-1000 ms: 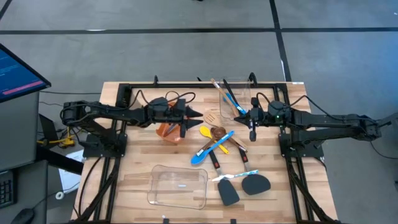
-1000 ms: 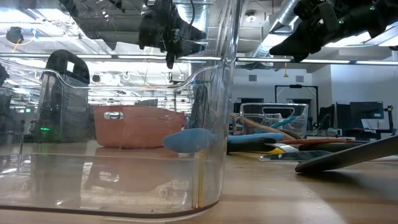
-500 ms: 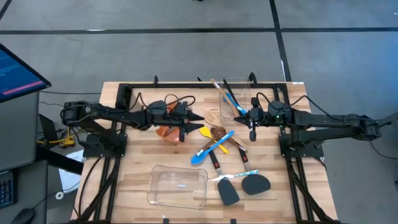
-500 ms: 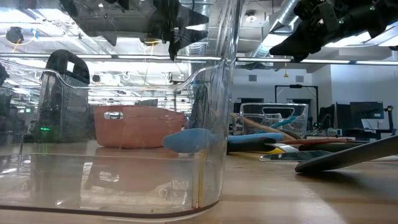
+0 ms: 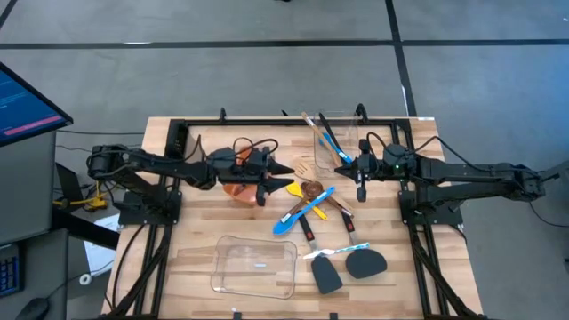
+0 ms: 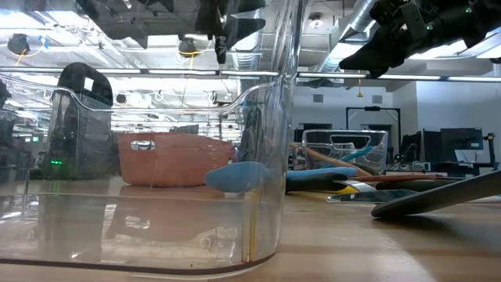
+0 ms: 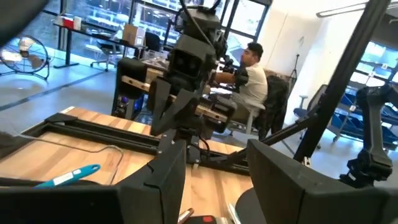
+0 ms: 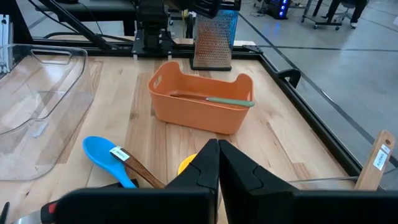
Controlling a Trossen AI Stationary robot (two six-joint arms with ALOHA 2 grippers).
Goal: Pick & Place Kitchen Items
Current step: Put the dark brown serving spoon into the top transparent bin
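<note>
Left gripper (image 5: 286, 177): jaws spread, empty. Just ahead, yellow spoon (image 5: 292, 188): light, stiff, slippery; best pinched mid-handle. Right gripper (image 5: 359, 190): jaws closed, empty.

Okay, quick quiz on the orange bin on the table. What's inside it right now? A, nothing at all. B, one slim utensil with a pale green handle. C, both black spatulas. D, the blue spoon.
B: the right wrist view shows a single slim utensil with a pale green handle lying across the inside of the orange bin, while the blue spoon lies on the table outside it.
</note>
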